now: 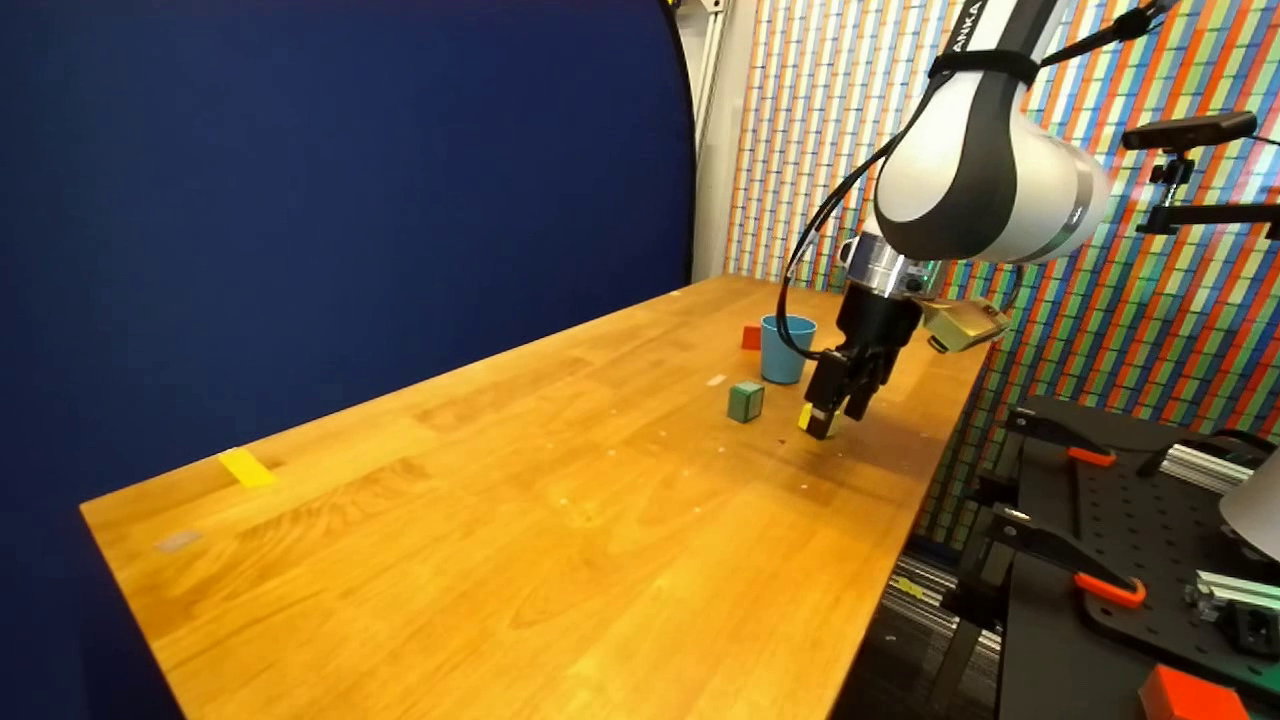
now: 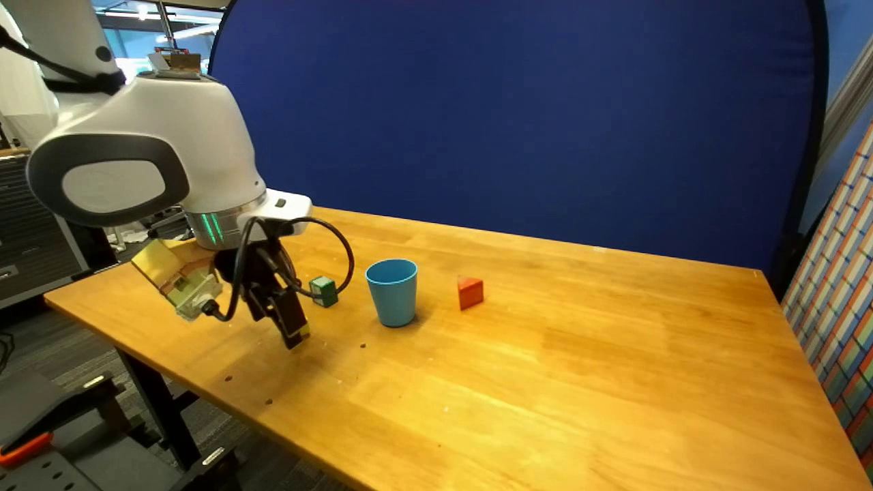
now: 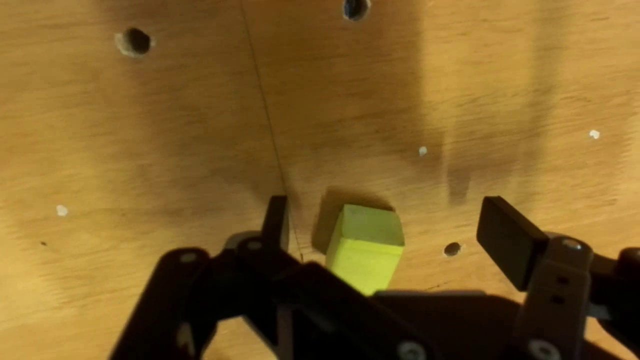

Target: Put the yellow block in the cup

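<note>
The yellow block (image 3: 367, 255) sits on the table in the wrist view, between my two open fingers and nearer the left one in that picture. A gap shows on each side of it; its near end is hidden by the gripper. In both exterior views only bits of it show (image 1: 805, 416) (image 2: 305, 331) behind a finger. My gripper (image 3: 387, 235) is open and low over the table in both exterior views (image 1: 838, 415) (image 2: 279, 329). The light blue cup (image 1: 783, 355) stands upright close by in both exterior views (image 2: 394, 300); it is out of the wrist view.
A dark green block (image 1: 745, 402) stands near the cup and the gripper in both exterior views (image 2: 323, 291). A red block (image 2: 470, 293) lies on the cup's other side. The wooden table (image 1: 520, 560) has small holes. A gripper cable (image 2: 348, 252) loops near the green block.
</note>
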